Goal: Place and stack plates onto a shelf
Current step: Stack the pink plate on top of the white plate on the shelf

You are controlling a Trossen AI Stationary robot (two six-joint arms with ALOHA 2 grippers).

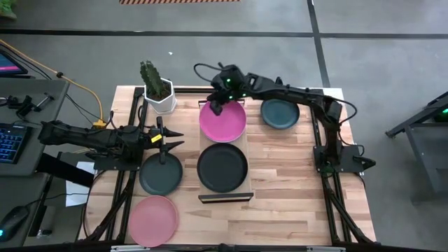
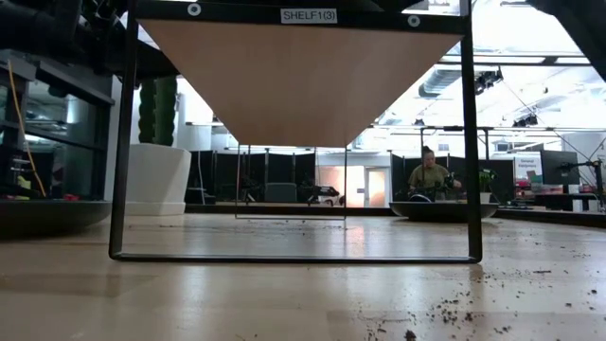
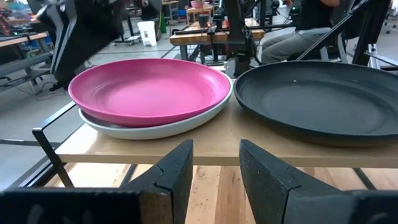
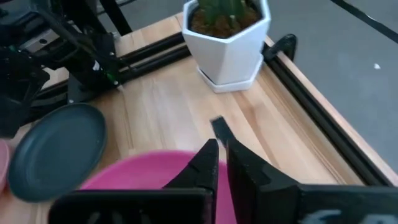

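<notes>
right gripper (image 1: 216,107) nearly closed at pink plate (image 1: 222,120) rim, grasp unclear

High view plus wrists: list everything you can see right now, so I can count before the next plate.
shelf: one, light wood, table centre
pink plates: two; shelf's far end, table's near-left
mint-white plate: one, under the shelved pink plate
dark plates: three; shelf's near end, left of shelf, far right
plant pot: one, white, far-left
people: two, seated beyond table
left pincer: open, left of shelf
right pincer: at shelved pink plate's far rim
</notes>
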